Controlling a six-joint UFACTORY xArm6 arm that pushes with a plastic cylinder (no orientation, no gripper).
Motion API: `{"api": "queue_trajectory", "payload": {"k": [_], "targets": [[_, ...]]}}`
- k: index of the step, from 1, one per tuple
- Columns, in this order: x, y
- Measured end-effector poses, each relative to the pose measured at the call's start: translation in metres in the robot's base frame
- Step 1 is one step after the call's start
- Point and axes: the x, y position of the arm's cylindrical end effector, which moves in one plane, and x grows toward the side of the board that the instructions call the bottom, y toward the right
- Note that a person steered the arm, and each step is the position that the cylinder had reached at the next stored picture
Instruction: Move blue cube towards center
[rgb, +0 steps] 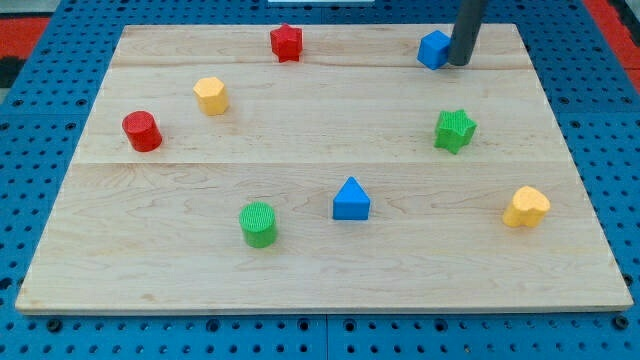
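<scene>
The blue cube (434, 49) sits near the view's top right of the surface (320, 260), just in from the far edge. It is a small, plain block in a saturated mid blue, turned so a corner faces the view's bottom, its upper face lighter than its sides. My tip (459, 62) stands against the cube's right side, touching or very nearly so; the dark rod rises from there out of the view's top. The arm has no fingers at all, only this rod, so nothing is gripped.

The surface is a pale wooden board of joined planks with faint grain. Spread across it are a red star-shaped block (286, 42) at the top, a yellow hexagonal block (211, 95) and a red cylinder (142, 131) on the left, a green star-shaped block (455, 130) on the right, a green cylinder (258, 223) and a blue triangular block (351, 200) near the bottom, and a yellow heart-shaped block (526, 207) at lower right.

The board lies on a blue perforated panel (600, 120); red shows at the upper corners.
</scene>
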Motion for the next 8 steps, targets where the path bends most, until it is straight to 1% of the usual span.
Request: {"api": "queue_trajectory", "payload": {"k": [1, 2, 3, 4, 5, 6, 7, 8], "targets": [[0.000, 0.030], [0.000, 0.031], [0.000, 0.070], [-0.006, 0.129], [-0.030, 0.095], [-0.029, 0.025], [-0.028, -0.023], [-0.028, -0.085]]}}
